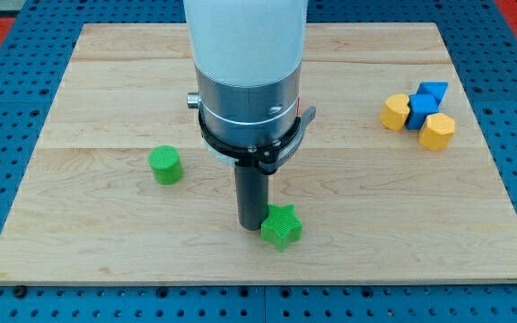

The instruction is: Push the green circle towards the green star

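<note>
The green circle (pixel 165 165), a short cylinder, stands on the wooden board (pixel 97 233) left of centre. The green star (pixel 281 225) lies near the view's bottom, right of the circle. My tip (pixel 251 224) is the lower end of the dark rod, and it rests against the star's left side. The tip is well to the right of the green circle and lower in the view, apart from it.
At the view's right stands a cluster of blocks: a yellow block (pixel 394 112), a blue block (pixel 421 110), a blue cube (pixel 433 92) and a yellow hexagon-like block (pixel 437 131). The arm's large white and grey body (pixel 248 72) hides the board's top middle.
</note>
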{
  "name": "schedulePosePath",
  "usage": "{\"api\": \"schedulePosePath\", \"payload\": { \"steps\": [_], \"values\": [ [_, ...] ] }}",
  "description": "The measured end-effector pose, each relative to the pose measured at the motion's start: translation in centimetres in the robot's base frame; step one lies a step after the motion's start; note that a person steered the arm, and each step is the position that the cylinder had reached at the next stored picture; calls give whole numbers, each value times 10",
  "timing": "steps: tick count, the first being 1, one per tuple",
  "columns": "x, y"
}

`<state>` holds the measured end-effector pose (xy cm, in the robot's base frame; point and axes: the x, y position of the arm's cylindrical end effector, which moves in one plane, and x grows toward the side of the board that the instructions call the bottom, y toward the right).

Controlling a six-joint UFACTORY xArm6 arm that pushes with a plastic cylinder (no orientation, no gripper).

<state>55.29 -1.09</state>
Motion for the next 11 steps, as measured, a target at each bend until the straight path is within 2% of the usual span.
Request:
{"api": "schedulePosePath", "payload": {
  "steps": [1, 2, 3, 4, 5, 6, 8, 9, 11],
  "values": [
    [0, -50],
    [-2, -126],
    [-39, -178],
    [-95, -166],
    [-105, -121],
    [-102, -106],
    [-51, -83],
    [-44, -82],
    [-24, -117]
  ]
}}
